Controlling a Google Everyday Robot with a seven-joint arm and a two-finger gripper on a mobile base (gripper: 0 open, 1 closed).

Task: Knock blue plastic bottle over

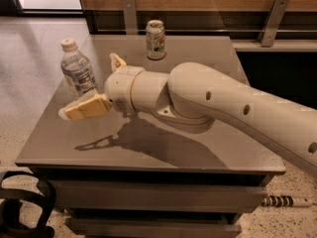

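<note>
Blue plastic bottle (77,69) is standing at the left side of the worktop (54,145). It is a clear ribbed cylinder with a white screw cap and a pale printed label, and it is leaning a little to the left in the view. Its base is sitting hidden behind the end effector (91,86), so whether it is resting flat cannot be told. The end effector is hanging low over the worktop's left half with its fingers spread apart and clamping nothing. One flat tan wedge-shaped finger (85,108) is hanging in front of the bottle's foot, with a gap between them. The other finger's small tan tip is poking up just right of the bottle. The arm (223,103), a smooth glossy off-white shell with rounded joints and small dark holes, is reaching in from the right and casting a sharp shadow (131,142) on the matte grey-brown top. A short silver-green soda can (155,39) is standing upright near the rear edge, well apart from the bottle. A black loop of cable (22,202) is sitting at lower left on the speckled floor (29,98).
</note>
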